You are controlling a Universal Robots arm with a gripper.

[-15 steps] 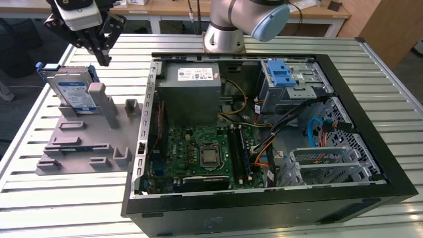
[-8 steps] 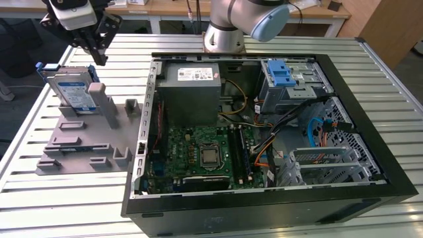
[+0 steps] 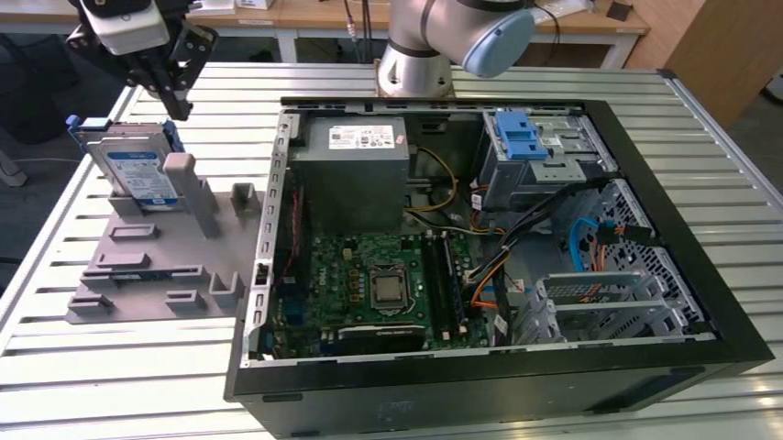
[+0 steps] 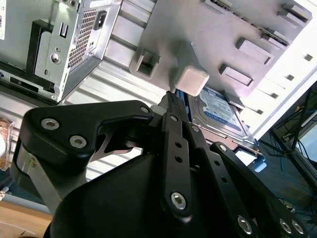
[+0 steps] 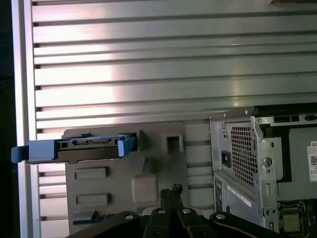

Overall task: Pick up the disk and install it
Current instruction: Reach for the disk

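The disk (image 3: 137, 170) is a silver hard drive with a white-and-blue label and blue rails. It stands on edge in a grey holder (image 3: 147, 266) at the exterior view's left. In the first wrist view the disk (image 5: 79, 147) appears edge-on, and in the second wrist view its label side (image 4: 220, 111) peeks out behind a grey post. My gripper (image 3: 181, 108) hangs just above and a little to the exterior view's right of the disk, not touching it. Its fingertips (image 5: 171, 191) are pressed together with nothing between them, as the gripper (image 4: 171, 97) also appears in the second wrist view.
An open black computer case (image 3: 685, 362) fills the slatted metal table's middle and right. Inside are a grey power-supply box (image 3: 355, 174), a motherboard (image 3: 367, 284) and a metal drive cage with a blue latch (image 3: 523, 137). The arm's base (image 3: 416, 64) stands behind the case.
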